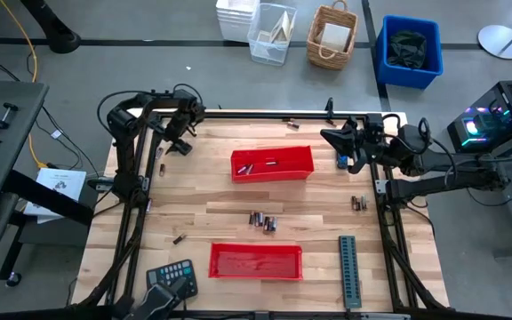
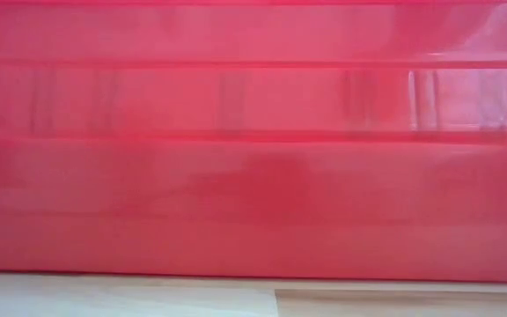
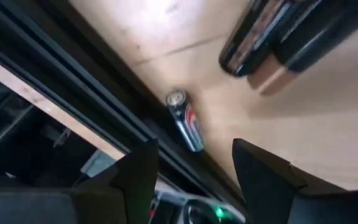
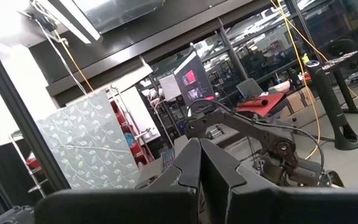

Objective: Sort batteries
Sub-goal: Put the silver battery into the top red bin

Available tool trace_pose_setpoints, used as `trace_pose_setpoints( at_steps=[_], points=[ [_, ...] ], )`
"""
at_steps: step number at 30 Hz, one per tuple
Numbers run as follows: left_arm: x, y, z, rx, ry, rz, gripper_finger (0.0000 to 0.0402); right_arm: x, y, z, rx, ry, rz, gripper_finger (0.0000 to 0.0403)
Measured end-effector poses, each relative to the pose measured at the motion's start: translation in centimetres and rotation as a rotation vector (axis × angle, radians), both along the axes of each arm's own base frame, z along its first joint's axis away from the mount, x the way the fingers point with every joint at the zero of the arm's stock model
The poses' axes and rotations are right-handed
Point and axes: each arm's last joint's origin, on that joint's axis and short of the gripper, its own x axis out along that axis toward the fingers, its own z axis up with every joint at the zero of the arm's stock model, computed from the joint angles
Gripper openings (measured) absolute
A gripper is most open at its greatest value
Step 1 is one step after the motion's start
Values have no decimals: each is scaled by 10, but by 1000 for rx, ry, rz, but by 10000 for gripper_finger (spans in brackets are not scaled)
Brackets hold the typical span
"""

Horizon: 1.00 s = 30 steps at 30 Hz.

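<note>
Batteries lie scattered over the wooden table: a cluster (image 1: 262,220) at its middle, a pair (image 1: 358,203) toward the right, single ones (image 1: 179,238) elsewhere, and a few inside the far red tray (image 1: 272,164). The near red tray (image 1: 255,260) fills the low view with its wall (image 2: 253,158). My left gripper (image 1: 178,142) hangs open near the table's far left corner. In the left wrist view its fingers (image 3: 194,180) stand apart above one battery (image 3: 185,118) that lies flat beside the black frame rail. My right gripper (image 1: 327,136) is shut (image 4: 199,168) and held above the far right of the table.
A long grey ridged strip (image 1: 349,269) lies at the near right, and a black-and-blue keypad device (image 1: 172,276) at the near left. Black frame rails (image 1: 132,213) run along the table's sides. A dark glossy object (image 3: 260,43) sits near the left gripper's battery.
</note>
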Motion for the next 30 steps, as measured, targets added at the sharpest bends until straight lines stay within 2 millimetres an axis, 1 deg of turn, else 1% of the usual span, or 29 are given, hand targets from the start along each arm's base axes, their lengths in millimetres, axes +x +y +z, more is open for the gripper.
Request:
trace_pose_setpoints(
  at_steps=[3,5,8,10,13,15,19,26,28,30],
  points=[
    [2,6,-3,50,-37,-37,188,0,0,0,9,-6,3,0],
    [2,8,-3,30,-69,-83,181,0,1,0,20,-7,15,0],
    [2,8,-3,18,-77,-98,165,0,4,0,20,-7,34,0],
    [2,7,-3,-10,-85,-117,154,0,6,0,20,-7,45,0],
    [0,1,0,-123,-113,-107,140,0,9,0,20,-6,61,0],
    [0,1,0,-110,-111,-89,135,1,10,0,19,-7,67,0],
    [2,4,-2,-18,-104,-18,131,1,11,0,18,-7,77,0],
    [-1,0,4,-86,-68,-12,131,1,13,0,-5,-3,77,0],
    [0,1,8,-93,-62,-5,131,1,13,0,-8,-2,76,0],
    [1,5,15,-64,-26,2,131,1,13,0,-8,-3,75,0]
  ],
)
